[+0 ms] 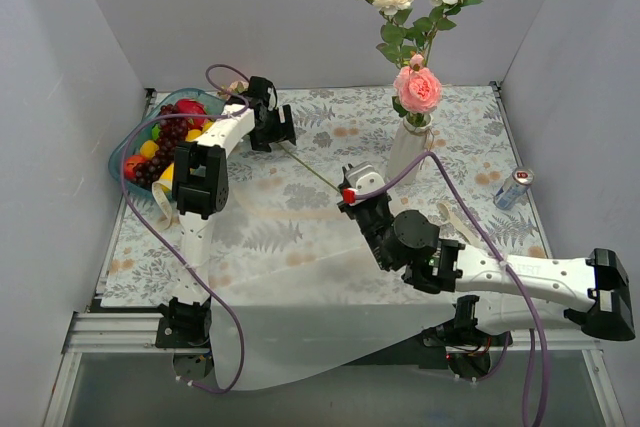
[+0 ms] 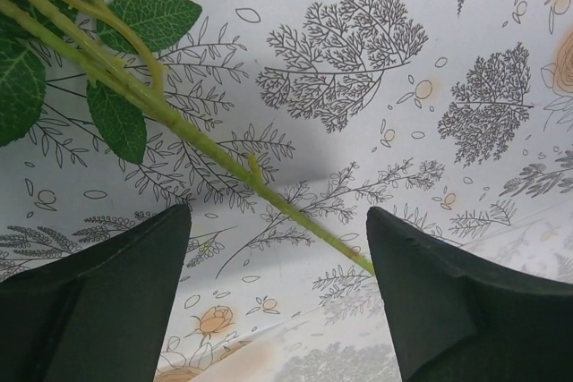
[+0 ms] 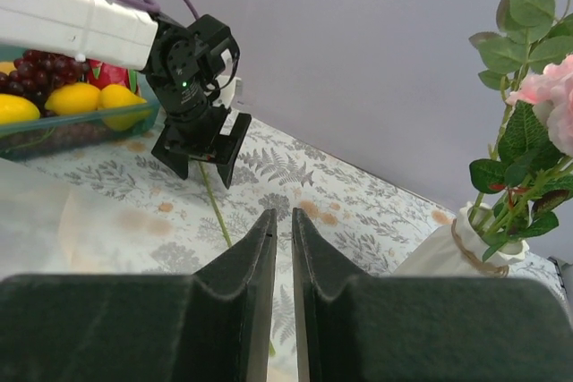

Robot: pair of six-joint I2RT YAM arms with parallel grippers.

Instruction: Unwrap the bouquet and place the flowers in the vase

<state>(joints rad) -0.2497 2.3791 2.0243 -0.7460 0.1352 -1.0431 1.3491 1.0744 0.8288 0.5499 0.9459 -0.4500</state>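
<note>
Cloth-covered table point(image 1: 300, 237). Clear wrap point(image 1: 300, 337) lies flat at the near edge and hangs over it, so the bouquet looks unwrapped already. Vase point(image 1: 405, 152) stands upright at back right, holding most of the flowers point(image 1: 418, 89): one pink rose low, cream ones high. Fruit tray point(image 1: 120, 157) is at far left and a can point(image 1: 513, 187) at far right, only the can well clear of the work.

One loose stem point(image 1: 310, 169) slopes up off the cloth, diagonal, running from L gripper point(image 1: 270, 137) to R gripper point(image 1: 350, 187). Prob the last one to go in.

L fingers point(image 2: 107, 292) are spread wide and straddle the stem point(image 2: 224, 163) w/o touching it. Leaves are beyond the tips, and the bare stem crosses the gap and vanishes behind the right-hand finger. Looks set for a pinch on bare stem, away from the leaves.

R gripper point(image 3: 282, 216) sits high at the stem's cut end, fingers nearly pressed together w/ just a thin slit. The stem runs in behind them; can't tell if it's pinched.
</note>
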